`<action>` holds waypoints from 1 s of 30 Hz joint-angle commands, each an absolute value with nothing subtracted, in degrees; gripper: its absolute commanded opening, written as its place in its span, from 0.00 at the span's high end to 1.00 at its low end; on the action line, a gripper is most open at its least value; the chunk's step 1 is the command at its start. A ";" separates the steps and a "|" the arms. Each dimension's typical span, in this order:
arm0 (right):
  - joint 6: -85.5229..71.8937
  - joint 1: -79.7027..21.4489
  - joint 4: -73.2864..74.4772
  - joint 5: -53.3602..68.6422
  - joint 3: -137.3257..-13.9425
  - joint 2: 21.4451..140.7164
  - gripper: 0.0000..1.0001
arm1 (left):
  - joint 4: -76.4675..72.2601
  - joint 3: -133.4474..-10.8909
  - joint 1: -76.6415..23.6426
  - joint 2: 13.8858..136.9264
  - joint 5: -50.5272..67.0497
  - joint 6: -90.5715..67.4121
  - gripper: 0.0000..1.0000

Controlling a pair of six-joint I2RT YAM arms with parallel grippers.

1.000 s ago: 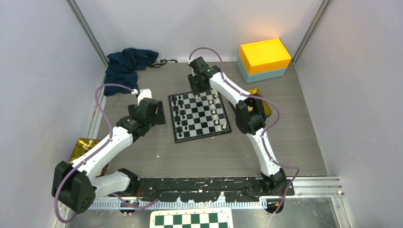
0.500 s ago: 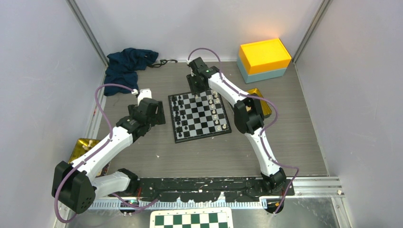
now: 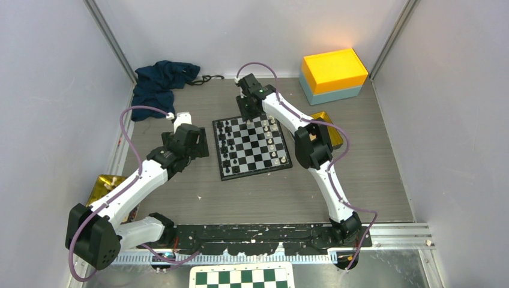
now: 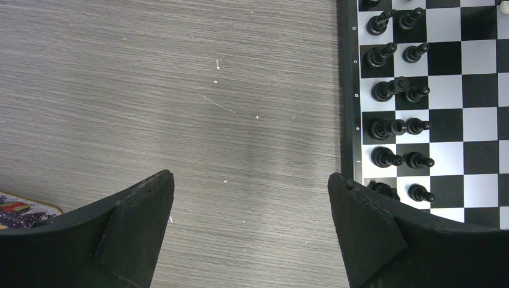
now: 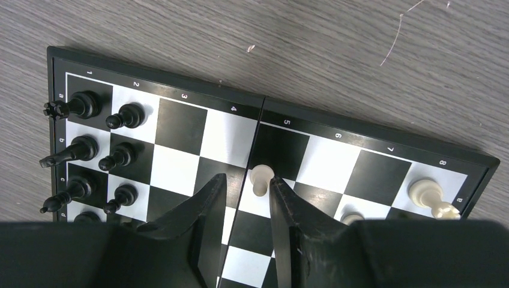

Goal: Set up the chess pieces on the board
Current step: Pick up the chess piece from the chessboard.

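A cream-white pawn (image 5: 262, 179) stands upright on the board (image 3: 251, 149), close to its far edge and about midway along it, framed between the fingers of your right gripper (image 5: 246, 179). One finger is touching or all but touching the pawn, while the other leaves a sliver of white square showing. The jaws therefore read as parted around the piece rather than clamped on it. That straddle suggests a pick is being lined up, probably because the pawn sits alone in the board's middle files, apart from its own side. The black pieces (image 4: 396, 90), glossy and far smaller than either gripper, line the board's left side in two tidy rows. The white pieces (image 3: 274, 144) gather along its right side, and a larger corner piece (image 5: 429, 195) sits on the far right square. Your left gripper (image 4: 251, 180) hovers spread wide and empty over bare table (image 4: 180, 90) just beside the board's left rim, seemingly parked out of the way. A yellow box (image 3: 334, 69) sits beyond the board's far right corner, and a dark blue cloth (image 3: 159, 81) lies beyond its far left.
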State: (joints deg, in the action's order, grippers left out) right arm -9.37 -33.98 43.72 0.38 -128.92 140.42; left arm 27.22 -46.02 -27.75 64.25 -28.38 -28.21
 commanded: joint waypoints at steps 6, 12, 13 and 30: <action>-9.52 -34.25 41.84 0.97 -130.61 140.20 0.66 | 24.46 -45.53 -27.69 63.04 -29.54 -28.06 0.00; -9.48 -34.19 41.75 0.81 -130.24 140.26 0.69 | 24.26 -45.53 -27.69 63.10 -29.62 -27.91 0.00; -9.49 -34.19 41.83 0.79 -130.25 140.29 0.69 | 24.21 -45.53 -27.69 63.11 -29.62 -27.91 0.00; -9.16 -33.96 42.08 0.18 -129.01 140.28 0.83 | 23.76 -45.21 -27.95 62.98 -30.01 -27.49 0.00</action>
State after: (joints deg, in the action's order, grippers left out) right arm -9.34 -33.98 43.70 0.27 -128.88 140.77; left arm 26.52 -45.60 -27.77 64.27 -28.45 -28.01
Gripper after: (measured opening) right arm 0.192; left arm 0.996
